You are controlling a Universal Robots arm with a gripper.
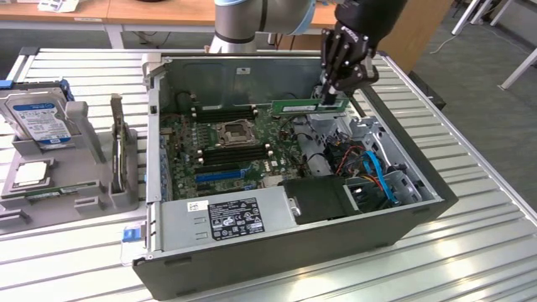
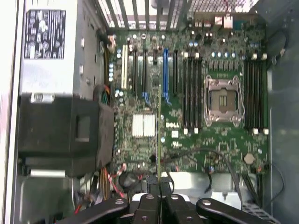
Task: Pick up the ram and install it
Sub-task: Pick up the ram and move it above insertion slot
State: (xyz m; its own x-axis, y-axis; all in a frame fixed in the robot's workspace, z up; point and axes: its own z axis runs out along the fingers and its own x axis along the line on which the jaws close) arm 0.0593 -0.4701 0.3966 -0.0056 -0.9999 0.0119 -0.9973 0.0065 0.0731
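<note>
The ram (image 1: pixel 307 106), a long green stick, hangs level over the open computer case (image 1: pixel 403 135), near its back wall. My gripper (image 1: pixel 330 98) is shut on the ram's end toward the exterior view's right. In the wrist view the ram (image 2: pixel 159 135) appears edge-on as a thin line running out from the gripper (image 2: pixel 159 198), high above the motherboard (image 2: pixel 187 140). Black memory slots (image 1: pixel 233 154) (image 2: pixel 191 93) flank the CPU socket (image 1: pixel 232 133) (image 2: pixel 223 100) below, apart from the ram.
A grey power supply (image 1: pixel 226 217) and a black shroud (image 1: pixel 323 198) fill the case's near side. Cables (image 1: pixel 378 173) lie at the exterior view's right. A grey tray (image 1: pixel 84 195) outside the case holds a hard drive (image 1: pixel 38 116) and an upright card (image 1: pixel 117 145).
</note>
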